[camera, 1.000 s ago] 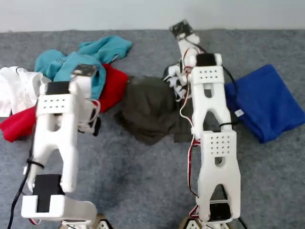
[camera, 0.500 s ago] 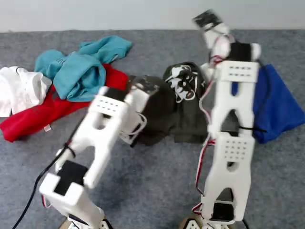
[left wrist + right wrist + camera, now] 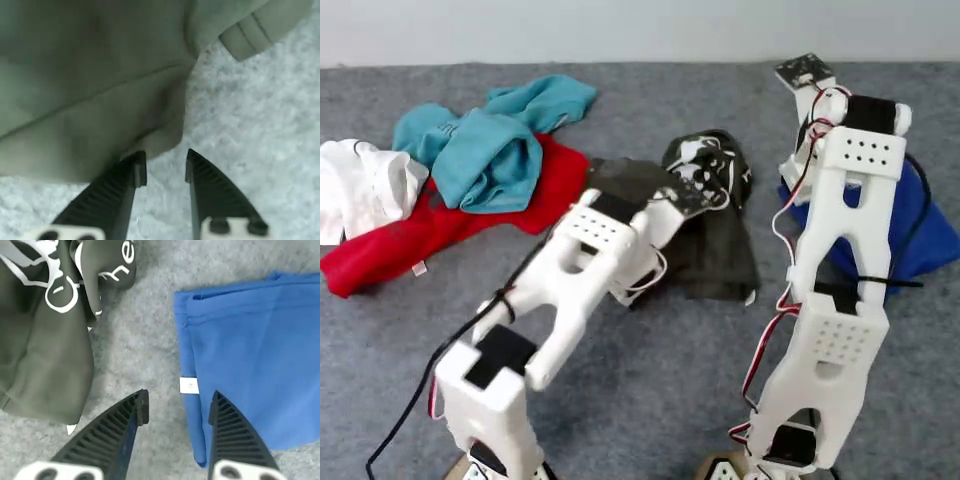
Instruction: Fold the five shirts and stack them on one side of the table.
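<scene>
The left end effector (image 3: 162, 169) hovered at the hem of the dark olive shirt (image 3: 90, 75), which lay crumpled in the middle of the counter (image 3: 650, 400). Its jaws were narrowly parted and held nothing. The right end effector (image 3: 178, 407), spread wider and empty, hung over the inner edge of the folded blue shirt (image 3: 250, 350) by the counter's right edge. The red shirt (image 3: 470, 225), teal shirt (image 3: 485, 150) and white shirt (image 3: 360, 190) lay heaped toward the far left corner.
</scene>
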`<state>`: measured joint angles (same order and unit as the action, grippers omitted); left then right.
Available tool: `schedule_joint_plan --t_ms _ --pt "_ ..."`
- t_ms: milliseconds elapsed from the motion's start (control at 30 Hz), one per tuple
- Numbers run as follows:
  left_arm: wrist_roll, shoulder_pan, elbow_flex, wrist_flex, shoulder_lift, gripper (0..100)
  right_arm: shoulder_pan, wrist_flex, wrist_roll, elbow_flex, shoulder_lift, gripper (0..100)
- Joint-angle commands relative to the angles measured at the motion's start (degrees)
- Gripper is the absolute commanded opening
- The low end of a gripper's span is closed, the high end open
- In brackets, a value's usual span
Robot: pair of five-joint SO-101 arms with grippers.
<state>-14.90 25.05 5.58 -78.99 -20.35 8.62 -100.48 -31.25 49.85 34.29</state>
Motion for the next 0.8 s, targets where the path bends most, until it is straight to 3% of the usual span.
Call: schedule_joint_plan --t_ms 0,400,533,767 --pt "-0.88 0.44 -5.85 0.35 -4.22 14 0.66 -2.51 0.7 -1.32 -6.11 19.6" --pt "1.49 2.29 -20.44 -5.19 -18.73 11 1.45 -2.42 0.7 -5.89 -8.75 19.5" --pt "2.2 1.85 -25.45 -9.93 -18.2 2 1.27 -2.33 0.79 -10.46 -8.75 19.5" --pt "1.76 1.58 -34.33 -18.9 -16.18 2 1.54 -2.33 0.79 -14.15 -8.84 19.5"
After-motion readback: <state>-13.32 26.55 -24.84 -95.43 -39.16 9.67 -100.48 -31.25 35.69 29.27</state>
